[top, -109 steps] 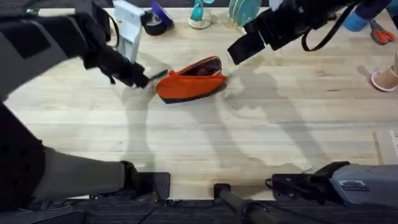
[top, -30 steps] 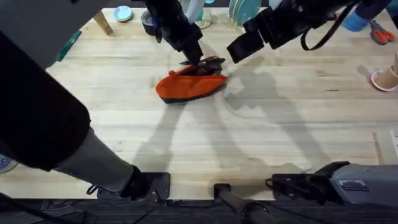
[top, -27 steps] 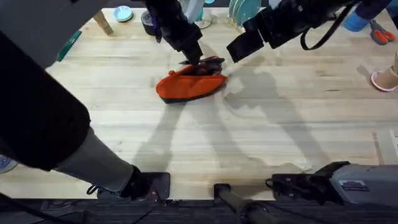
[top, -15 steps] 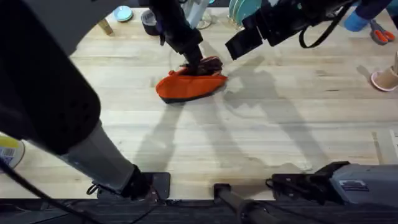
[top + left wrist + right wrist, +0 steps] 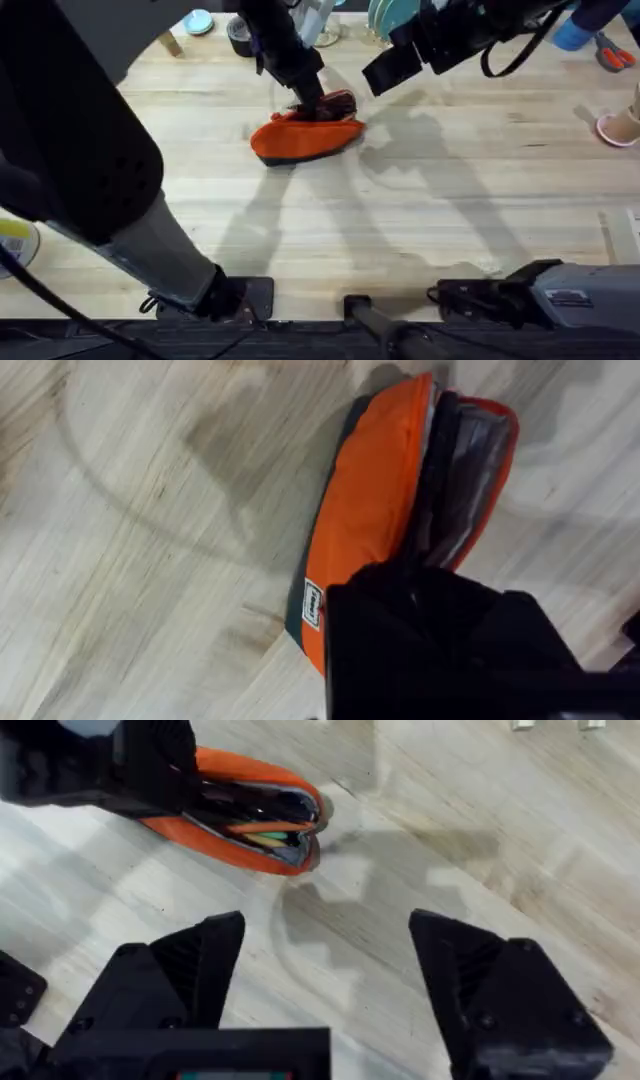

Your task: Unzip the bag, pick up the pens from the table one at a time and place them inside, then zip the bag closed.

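The bag [image 5: 305, 135] is found lying unzipped on the worktop [image 5: 420, 210], long axis crosswise; the left pincer [image 5: 312, 100] is set at its open mouth, its grip not determinable; the right pincer [image 5: 325, 975], spread and empty, is held just beyond the bag's right end.

We see both arms built of matte black housings, with grey shells on the links nearest the bases. The left tool [image 5: 318, 103] is black and blocky. The right tool [image 5: 330, 985] has two thick, faceted black fingers [image 5: 500, 995]. Black cables loop beside the right arm at 1 o'clock.
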You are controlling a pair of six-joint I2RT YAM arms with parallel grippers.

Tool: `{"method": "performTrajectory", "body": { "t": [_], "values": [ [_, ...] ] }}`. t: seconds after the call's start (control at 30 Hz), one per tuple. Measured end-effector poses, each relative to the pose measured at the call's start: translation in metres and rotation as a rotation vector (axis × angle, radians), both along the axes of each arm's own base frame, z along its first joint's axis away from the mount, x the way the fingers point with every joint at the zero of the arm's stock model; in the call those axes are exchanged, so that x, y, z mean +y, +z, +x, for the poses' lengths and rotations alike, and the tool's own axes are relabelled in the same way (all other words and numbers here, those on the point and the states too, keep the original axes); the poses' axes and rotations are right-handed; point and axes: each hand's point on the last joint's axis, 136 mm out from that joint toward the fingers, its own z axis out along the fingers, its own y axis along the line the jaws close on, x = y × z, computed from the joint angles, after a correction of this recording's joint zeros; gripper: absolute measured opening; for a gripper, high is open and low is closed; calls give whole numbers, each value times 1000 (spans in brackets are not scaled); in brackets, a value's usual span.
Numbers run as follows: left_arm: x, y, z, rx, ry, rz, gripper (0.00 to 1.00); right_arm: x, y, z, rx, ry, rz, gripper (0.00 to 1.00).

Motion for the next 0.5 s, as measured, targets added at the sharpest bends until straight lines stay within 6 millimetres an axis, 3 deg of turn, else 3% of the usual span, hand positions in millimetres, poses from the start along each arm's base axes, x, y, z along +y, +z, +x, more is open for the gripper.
{"method": "performTrajectory", "body": {
  "t": [0.5],
  "values": [
    [-5,2,-6,27,-4,-34,42,0,0,0,-1,0,0,996]
  ]
}}
